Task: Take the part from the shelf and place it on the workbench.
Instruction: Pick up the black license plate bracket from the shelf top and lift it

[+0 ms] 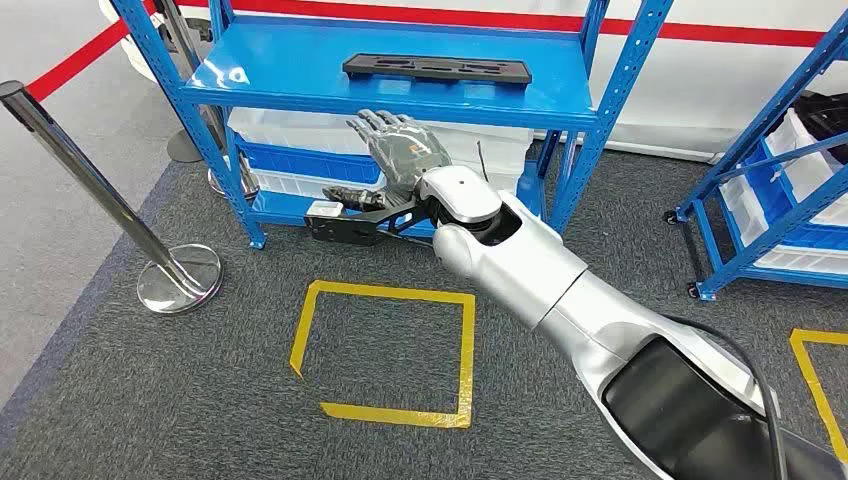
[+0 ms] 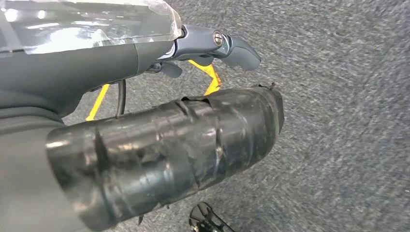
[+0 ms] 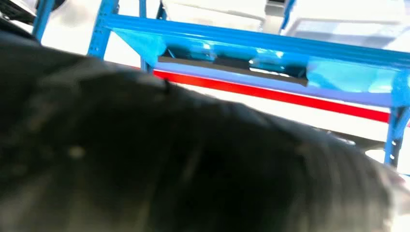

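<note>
The part [image 1: 437,69], a flat black tray-like piece with recessed cut-outs, lies on the upper blue shelf [image 1: 290,70] of the rack, toward the front edge and slightly right of centre. Nothing touches it. The right wrist view shows the same part [image 3: 232,68] as a dark strip resting on the shelf board.

The right hand [image 1: 398,148] is raised in front of the rack, just below the shelf's front lip, fingers spread and straight, holding nothing. Its silver arm [image 1: 540,275] reaches in from the lower right.

The left hand [image 2: 212,46] hangs over grey carpet; I cannot tell how its fingers stand.

White bins [image 1: 300,135] sit on the lower shelf. On the carpet lie a yellow tape square [image 1: 385,352] and a chrome stanchion [image 1: 165,265].
</note>
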You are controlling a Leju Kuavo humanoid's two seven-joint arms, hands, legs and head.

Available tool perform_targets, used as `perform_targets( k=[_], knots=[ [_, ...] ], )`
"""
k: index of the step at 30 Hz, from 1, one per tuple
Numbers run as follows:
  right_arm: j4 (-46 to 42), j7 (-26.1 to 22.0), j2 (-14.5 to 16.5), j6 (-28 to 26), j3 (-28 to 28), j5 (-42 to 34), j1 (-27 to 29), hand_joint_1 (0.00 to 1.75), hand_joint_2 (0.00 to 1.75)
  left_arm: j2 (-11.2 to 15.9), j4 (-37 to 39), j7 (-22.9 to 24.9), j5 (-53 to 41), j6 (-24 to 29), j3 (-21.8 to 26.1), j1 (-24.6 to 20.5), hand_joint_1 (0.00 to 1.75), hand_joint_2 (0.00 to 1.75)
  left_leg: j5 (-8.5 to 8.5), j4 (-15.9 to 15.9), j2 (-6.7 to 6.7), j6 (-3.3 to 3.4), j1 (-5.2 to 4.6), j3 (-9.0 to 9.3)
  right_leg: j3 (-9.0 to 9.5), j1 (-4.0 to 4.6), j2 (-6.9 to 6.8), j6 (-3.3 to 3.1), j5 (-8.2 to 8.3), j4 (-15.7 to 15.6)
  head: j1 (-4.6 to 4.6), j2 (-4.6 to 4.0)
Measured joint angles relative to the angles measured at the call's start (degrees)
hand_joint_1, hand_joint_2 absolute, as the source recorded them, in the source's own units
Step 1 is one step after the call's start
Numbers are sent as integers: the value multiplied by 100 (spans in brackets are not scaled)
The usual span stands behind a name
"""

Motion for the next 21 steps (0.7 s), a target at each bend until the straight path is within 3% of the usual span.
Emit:
perform_targets(
  k=[8,10,12,13,14,16,17,18,19,21],
  knots=[
    [11,0,-5,2,0,1,-2,0,0,1,0,1,-3,3,2,3,0,0,120,-131,2,-9,7,51,6,-3,6,10,-18,17,-1,0],
    [24,0,-14,6,0,1,-6,0,0,5,0,1,-8,6,2,5,0,0,320,-439,5,-17,16,196,19,-7,11,24,-46,44,-1,0],
    [50,8,-27,13,0,1,-37,0,0,14,0,-6,-13,7,2,6,0,0,573,-1077,16,-23,16,517,18,-2,16,77,-124,129,1,0],
    [79,24,-59,31,-1,-4,-78,0,0,18,0,4,-15,14,2,3,0,0,640,-1322,14,16,7,635,4,7,18,113,-164,181,2,0],
    [120,34,-115,48,-4,0,-137,0,0,22,0,21,-24,28,4,2,0,0,664,-1504,13,82,5,734,-104,4,21,179,-305,418,4,0],
    [205,36,-235,77,-9,14,-226,0,0,29,0,61,-40,58,10,-2,0,0,636,-1541,2,227,4,764,-491,-32,25,289,-644,1159,7,0],
    [235,20,-275,75,-10,27,-240,0,0,33,0,68,-48,65,14,-2,0,0,624,-1548,2,263,9,785,-739,-63,26,332,-811,1607,7,0],
    [255,9,-292,75,-9,30,-233,0,0,36,0,67,-49,63,16,-4,0,0,611,-1547,0,270,6,798,-894,-79,26,339,-828,1831,7,0],
    [272,1,-306,76,-9,32,-229,0,0,37,0,67,-50,61,19,-5,0,0,597,-1547,-5,273,5,816,-954,-87,26,333,-736,1851,7,0],
    [293,-5,-322,76,-9,32,-236,0,0,36,0,67,-52,58,27,-6,0,0,562,-1550,-15,267,6,870,-762,-74,28,276,-285,1277,8,0]
  ],
)
